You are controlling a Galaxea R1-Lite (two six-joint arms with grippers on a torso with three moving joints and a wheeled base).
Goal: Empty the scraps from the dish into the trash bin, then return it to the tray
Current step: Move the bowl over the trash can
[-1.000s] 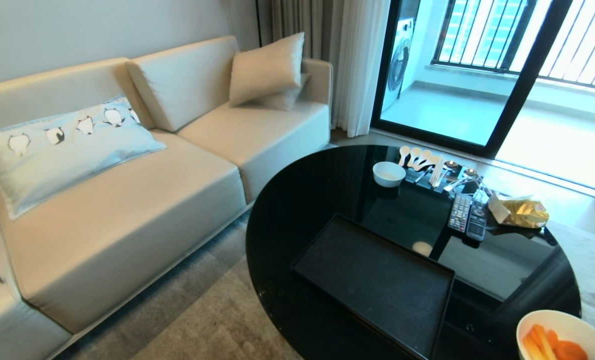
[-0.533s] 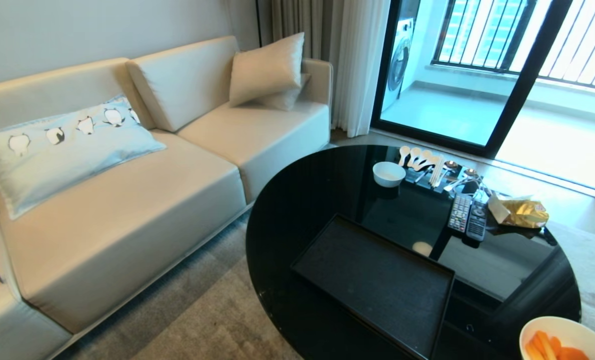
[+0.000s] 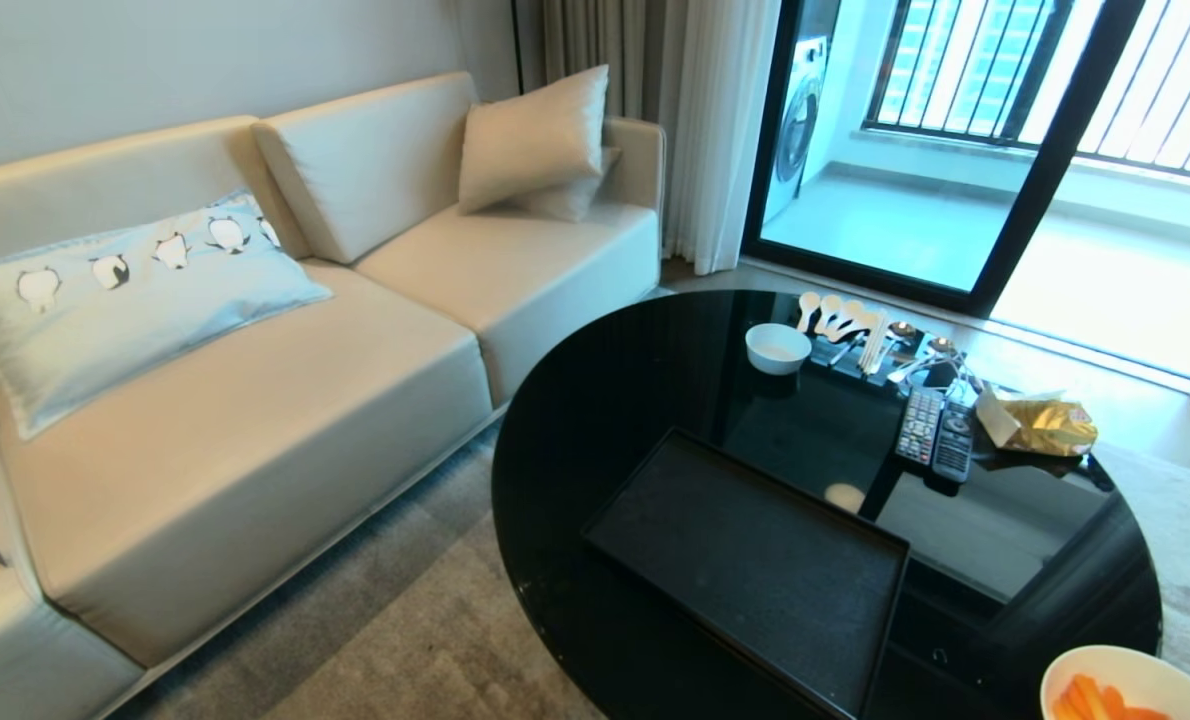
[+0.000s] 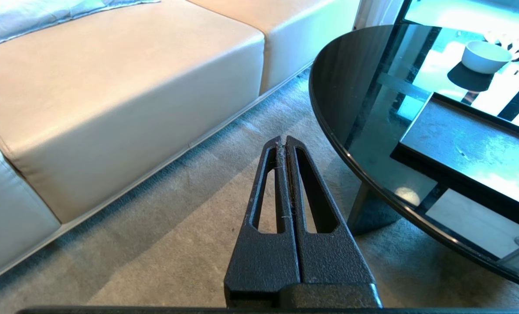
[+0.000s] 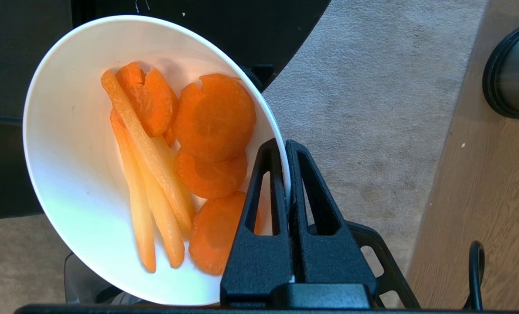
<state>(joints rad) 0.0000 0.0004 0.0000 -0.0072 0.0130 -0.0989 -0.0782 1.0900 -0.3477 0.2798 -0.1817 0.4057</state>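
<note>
Right end effector (image 5: pixel 285 146) is clamped on the dish (image 5: pixel 80 174) rim, scraps (image 5: pixel 185 165) inside, off the desk (image 3: pixel 635 400) edge, trash bin (image 5: pixel 514 72) nearby. Left end effector (image 4: pixel 282 144), pressed closed and empty, hangs beside the desk.

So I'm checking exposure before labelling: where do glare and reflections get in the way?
Head view: the glossy tabletop mirrors the bright window, while the tray stays matte. Left wrist view: window glare washes over the tabletop and tray. Right wrist view: the dish is evenly lit and the scraps are sharp.
</note>
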